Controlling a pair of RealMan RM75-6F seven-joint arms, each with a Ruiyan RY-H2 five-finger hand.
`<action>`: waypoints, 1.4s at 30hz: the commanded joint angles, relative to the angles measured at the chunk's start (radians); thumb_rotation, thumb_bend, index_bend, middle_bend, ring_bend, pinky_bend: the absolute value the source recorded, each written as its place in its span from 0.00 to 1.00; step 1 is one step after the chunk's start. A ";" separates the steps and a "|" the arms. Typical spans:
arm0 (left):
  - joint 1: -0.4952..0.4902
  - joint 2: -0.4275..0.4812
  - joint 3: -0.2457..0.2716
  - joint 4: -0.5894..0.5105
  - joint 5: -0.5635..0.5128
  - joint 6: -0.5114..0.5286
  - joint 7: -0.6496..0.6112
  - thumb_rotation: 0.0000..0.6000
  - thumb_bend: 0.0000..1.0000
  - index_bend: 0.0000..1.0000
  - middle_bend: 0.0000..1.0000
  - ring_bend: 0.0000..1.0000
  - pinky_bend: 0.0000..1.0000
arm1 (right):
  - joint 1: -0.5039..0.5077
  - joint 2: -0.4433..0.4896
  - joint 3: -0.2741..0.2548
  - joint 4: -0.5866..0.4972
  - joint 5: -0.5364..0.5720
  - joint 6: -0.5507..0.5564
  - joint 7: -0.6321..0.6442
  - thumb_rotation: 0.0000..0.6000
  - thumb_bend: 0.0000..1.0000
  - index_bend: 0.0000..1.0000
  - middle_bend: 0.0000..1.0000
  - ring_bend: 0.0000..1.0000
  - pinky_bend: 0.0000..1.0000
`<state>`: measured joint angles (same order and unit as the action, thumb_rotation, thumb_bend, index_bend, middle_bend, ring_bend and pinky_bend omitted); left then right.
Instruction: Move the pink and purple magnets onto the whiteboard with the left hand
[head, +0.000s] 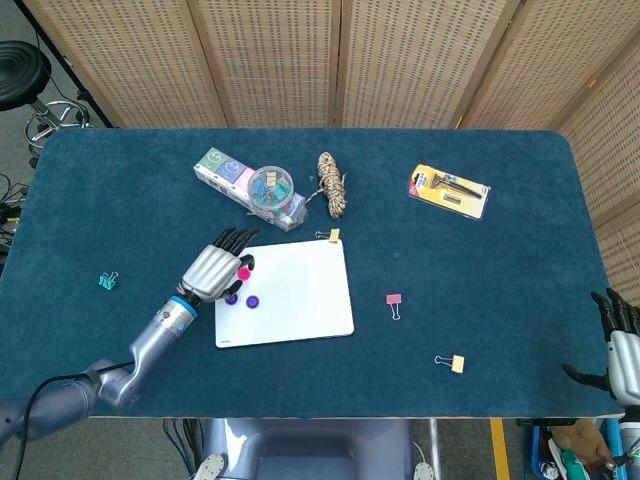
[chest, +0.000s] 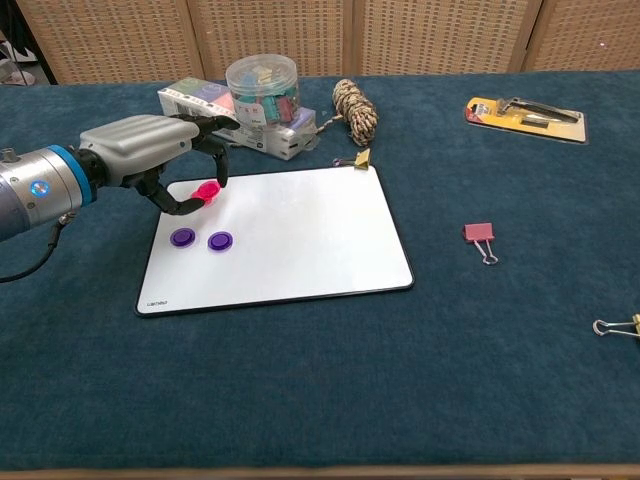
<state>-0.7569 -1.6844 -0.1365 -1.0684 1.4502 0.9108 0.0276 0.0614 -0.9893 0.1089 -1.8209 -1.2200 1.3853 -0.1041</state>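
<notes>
the left hand (head: 212, 270) holds a pink magnet (head: 243, 272) over the whiteboard (head: 300, 295); two purple magnets (head: 252, 300) lie beside it

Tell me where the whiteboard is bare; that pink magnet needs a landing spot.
The white rectangular whiteboard is bare across its middle and right, toward the small yellow binder clip. Its left is crowded: two round purple magnets, with the left robot hand holding the pink magnet above.

Bright, even indoor light over my table; both views sharp.
Soft shadows only, and mild glare on the glossy white rectangular whiteboard (chest: 300, 225).
</notes>
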 joint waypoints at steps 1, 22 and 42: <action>-0.022 -0.047 0.001 0.078 -0.010 -0.028 -0.056 1.00 0.38 0.69 0.00 0.00 0.00 | 0.002 -0.002 0.002 0.004 0.006 -0.004 -0.002 1.00 0.00 0.00 0.00 0.00 0.00; -0.086 -0.166 0.005 0.273 -0.005 -0.049 -0.185 1.00 0.38 0.69 0.00 0.00 0.00 | 0.009 -0.003 0.012 0.023 0.037 -0.023 0.012 1.00 0.00 0.00 0.00 0.00 0.00; -0.081 -0.165 0.008 0.258 -0.032 -0.046 -0.129 1.00 0.38 0.48 0.00 0.00 0.00 | 0.008 0.004 0.012 0.020 0.034 -0.022 0.023 1.00 0.00 0.00 0.00 0.00 0.00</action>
<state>-0.8384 -1.8504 -0.1279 -0.8084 1.4201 0.8658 -0.1038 0.0692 -0.9856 0.1212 -1.8005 -1.1857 1.3635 -0.0810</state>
